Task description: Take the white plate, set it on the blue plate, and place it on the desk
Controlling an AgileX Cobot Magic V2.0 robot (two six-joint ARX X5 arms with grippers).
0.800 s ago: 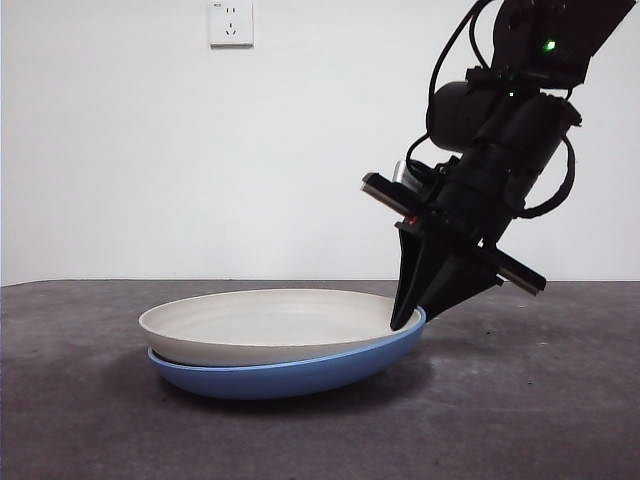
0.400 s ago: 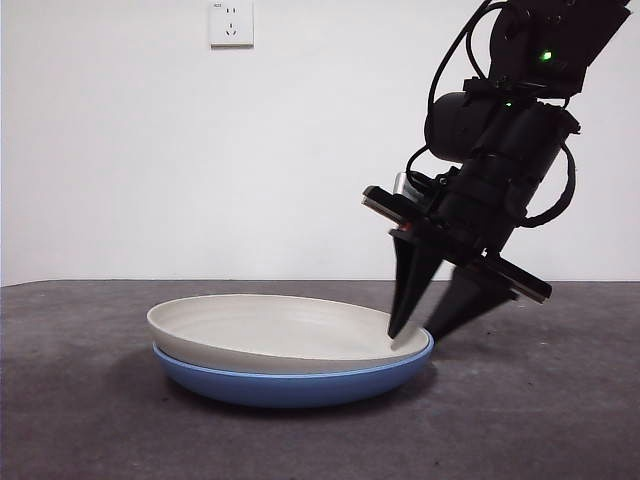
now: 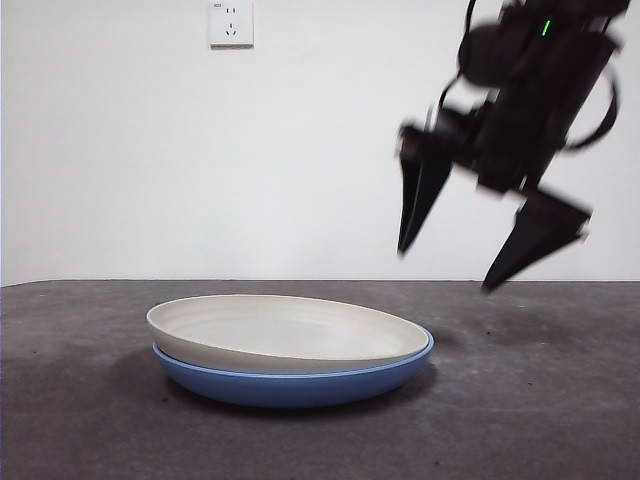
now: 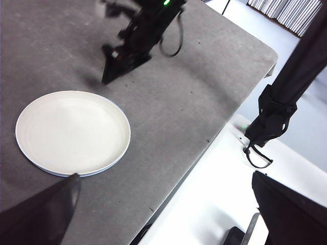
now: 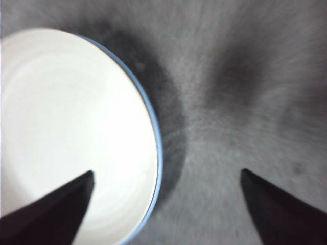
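Observation:
The white plate (image 3: 280, 328) lies nested in the blue plate (image 3: 290, 386) on the desk (image 3: 540, 410), left of centre. My right gripper (image 3: 445, 270) hangs open and empty in the air above the plates' right rim, blurred by motion. In the right wrist view its jaws stand wide apart over the white plate (image 5: 66, 127), the blue plate's rim (image 5: 157, 148) and bare desk (image 5: 245, 76). My left gripper (image 4: 165, 175) is open and empty, high above the desk. Its view shows the white plate (image 4: 71, 132) and the right arm (image 4: 143, 30) beyond it.
A wall socket (image 3: 230, 22) is on the white wall behind. In the left wrist view the desk's edge (image 4: 204, 153) runs close by the plates, with a white surface and a black hanging part (image 4: 273, 115) beyond it.
My right gripper opened, let go of the white plate's rim and rose up and to the right. The white plate settled at a tilt in the blue plate.

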